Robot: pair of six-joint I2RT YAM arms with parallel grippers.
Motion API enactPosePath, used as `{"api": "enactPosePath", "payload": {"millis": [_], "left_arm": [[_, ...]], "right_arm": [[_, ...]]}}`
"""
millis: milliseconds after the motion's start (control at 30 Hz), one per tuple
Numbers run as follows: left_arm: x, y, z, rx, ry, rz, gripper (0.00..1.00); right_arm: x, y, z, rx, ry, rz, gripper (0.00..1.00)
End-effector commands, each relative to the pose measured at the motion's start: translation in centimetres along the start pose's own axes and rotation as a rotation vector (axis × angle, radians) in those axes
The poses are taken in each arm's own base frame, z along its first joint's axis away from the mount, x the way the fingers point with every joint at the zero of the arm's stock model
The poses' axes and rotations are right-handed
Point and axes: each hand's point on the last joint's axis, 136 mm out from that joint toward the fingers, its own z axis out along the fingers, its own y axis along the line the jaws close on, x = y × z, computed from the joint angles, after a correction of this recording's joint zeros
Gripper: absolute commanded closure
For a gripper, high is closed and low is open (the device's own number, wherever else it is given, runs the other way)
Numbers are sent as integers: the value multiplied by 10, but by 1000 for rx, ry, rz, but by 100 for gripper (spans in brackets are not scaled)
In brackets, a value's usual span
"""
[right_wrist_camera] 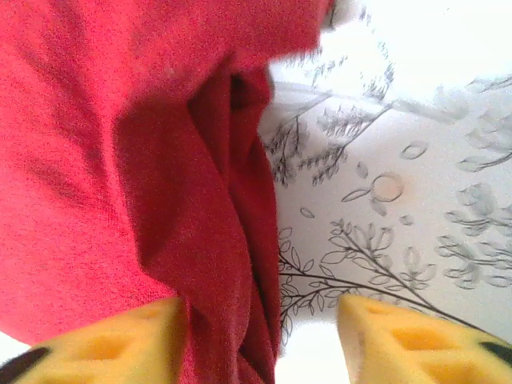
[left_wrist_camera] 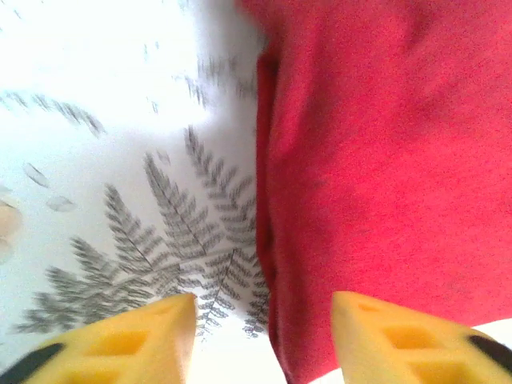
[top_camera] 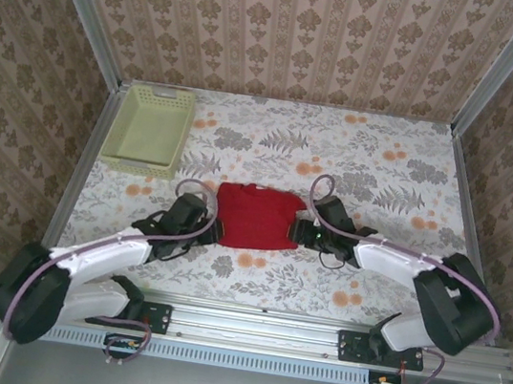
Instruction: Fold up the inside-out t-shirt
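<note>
From where I stand, the plain red, soft cloth t-shirt (top_camera: 256,216) lies as a compact, roughly rectangular bundle in the middle of the flower-printed table (top_camera: 385,173). It sits well apart from the pale yellow-green perforated plastic basket (top_camera: 150,126) in the far left corner. The bundle's longer side runs left to right, straight across between the two arms, so each arm has one short end to itself.

The left gripper (top_camera: 208,228) sits at the left end. In its wrist view its yellow fingers (left_wrist_camera: 144,336) stand apart and hold nothing, with the shirt's folded left edge running up between them. One finger is over bare table, the other over red cloth.

The right gripper (top_camera: 303,230) mirrors this at the right end. Its fingers (right_wrist_camera: 416,336) are spread and empty, and a thick, rumpled fold of the right edge lies between them.

I judge neither arm the nearer. Any fold now turns on both edges being taken together.
</note>
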Motion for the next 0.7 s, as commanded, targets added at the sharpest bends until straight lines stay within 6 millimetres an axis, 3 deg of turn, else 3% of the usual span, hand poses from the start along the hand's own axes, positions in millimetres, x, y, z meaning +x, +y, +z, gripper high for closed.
{"api": "enactPosePath", "payload": {"millis": [0, 133, 233, 333, 433, 533, 667], "left_arm": [[-46, 2, -42, -107, -128, 66, 44], [-80, -42, -45, 1, -154, 119, 41], [-93, -67, -22, 49, -121, 118, 42], [-94, -74, 13, 52, -65, 87, 45], [-86, -62, 45, 21, -13, 46, 49], [-74, -44, 65, -8, 19, 16, 49], [-57, -22, 82, -21, 69, -6, 49]], "right_arm": [[-46, 2, -52, 113, -131, -89, 34], [-74, 26, -64, 89, -161, -134, 33], [-83, 43, -50, 58, -136, -118, 35], [-84, 51, -24, 73, -89, -113, 35], [-74, 47, 8, 107, -27, -106, 37], [-59, 24, 35, 183, 32, -100, 43], [-56, -16, 59, 243, 72, -53, 69]]}}
